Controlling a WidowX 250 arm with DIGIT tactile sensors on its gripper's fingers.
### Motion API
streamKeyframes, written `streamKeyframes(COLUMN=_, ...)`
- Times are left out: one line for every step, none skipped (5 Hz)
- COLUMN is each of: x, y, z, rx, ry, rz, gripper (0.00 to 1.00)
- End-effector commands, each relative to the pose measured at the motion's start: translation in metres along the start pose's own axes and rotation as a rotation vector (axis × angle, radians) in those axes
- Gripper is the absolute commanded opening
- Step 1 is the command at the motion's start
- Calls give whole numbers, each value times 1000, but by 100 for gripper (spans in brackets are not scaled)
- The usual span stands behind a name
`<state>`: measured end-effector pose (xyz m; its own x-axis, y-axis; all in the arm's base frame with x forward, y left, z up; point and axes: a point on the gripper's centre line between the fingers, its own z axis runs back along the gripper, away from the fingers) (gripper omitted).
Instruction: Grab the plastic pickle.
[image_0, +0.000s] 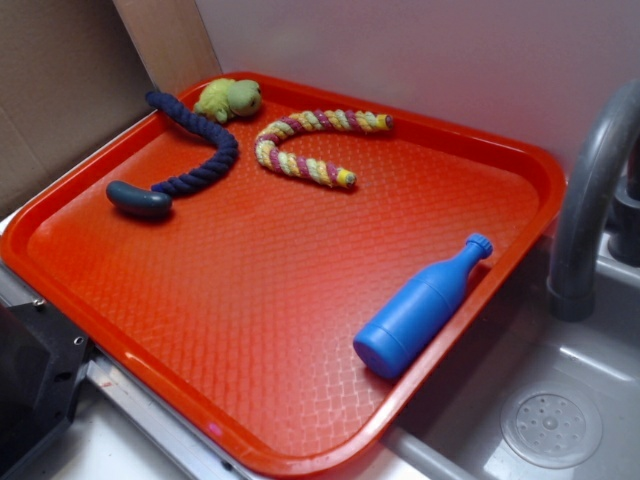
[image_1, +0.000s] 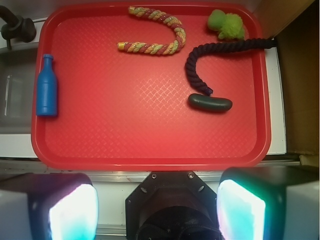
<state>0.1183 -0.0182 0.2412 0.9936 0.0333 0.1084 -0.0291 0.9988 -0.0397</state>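
Observation:
The plastic pickle (image_0: 139, 200) (image_1: 210, 102) is a small dark teal-grey oblong lying flat on the red tray (image_0: 300, 300) (image_1: 150, 135), near the tray's left edge in the exterior view. One end of the navy rope (image_0: 200, 150) (image_1: 210, 60) nearly touches it. My gripper (image_1: 157, 210) shows only in the wrist view, high above and off the tray's near edge, open with nothing between its glowing pads (image_1: 75, 212). The gripper is out of the exterior view.
A blue bottle (image_0: 420, 310) (image_1: 46, 92) lies by the tray's right rim. A yellow-and-pink rope (image_0: 305, 145) (image_1: 155, 32) and a green plush toy (image_0: 230, 98) (image_1: 226, 24) lie at the back. A sink with a grey faucet (image_0: 590, 200) adjoins the tray. Cardboard (image_0: 60, 90) stands at the left.

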Motion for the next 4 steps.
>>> streamKeyframes(x=0, y=0, z=0, rx=0, ry=0, rz=0, gripper=100)
streamKeyframes(x=19, y=34, z=-42, rx=-39, ry=-2, rz=-107, gripper=100)
streamKeyframes(x=25, y=60, z=-79, rx=-34, ry=-7, rz=-150, gripper=100)
streamKeyframes(x=32, y=80, z=-108, rx=-109, ry=-27, rz=-235, gripper=100)
